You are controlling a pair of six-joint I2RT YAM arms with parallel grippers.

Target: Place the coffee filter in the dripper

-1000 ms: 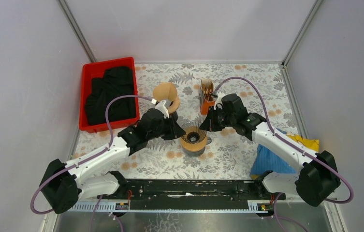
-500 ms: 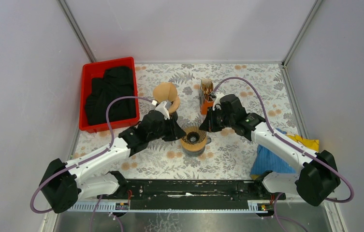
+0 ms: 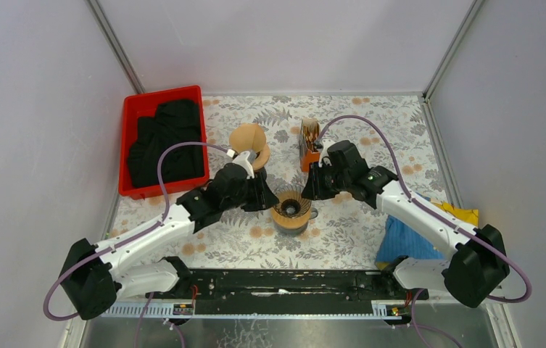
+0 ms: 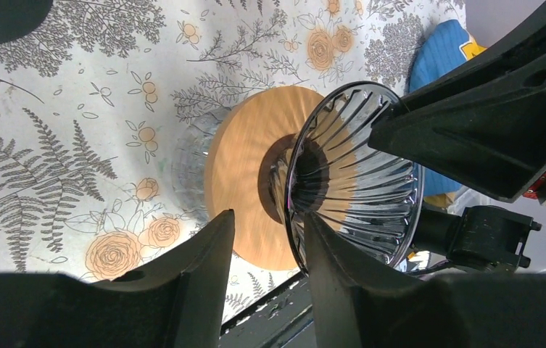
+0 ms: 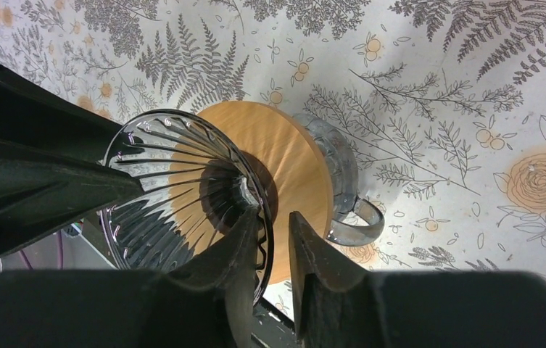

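Coffee filter (image 3: 248,137), a brown paper cone, sits on the floral table (image 3: 378,130) beyond the left arm, apart from the dripper (image 3: 289,209) and not yet in it. The dripper, ribbed glass with a wooden collar and a glass handle, stands mid-table between the two arms. The left gripper (image 4: 267,221) reaches it from one side, jaws moderately parted with the glass rim passing through the gap. The right gripper (image 5: 273,217) meets it from the other side, jaws only narrowly apart around the rim. Whether either gripper touches the glass cannot be told. At the far left a red bin (image 3: 133,107) holds bunched black cloth (image 3: 172,138). An orange holder (image 3: 312,156) just behind the right gripper carries thin brown items standing on edge. A blue cloth (image 3: 402,239) lies at the table's right edge, a yellow one (image 3: 464,214) showing beside it
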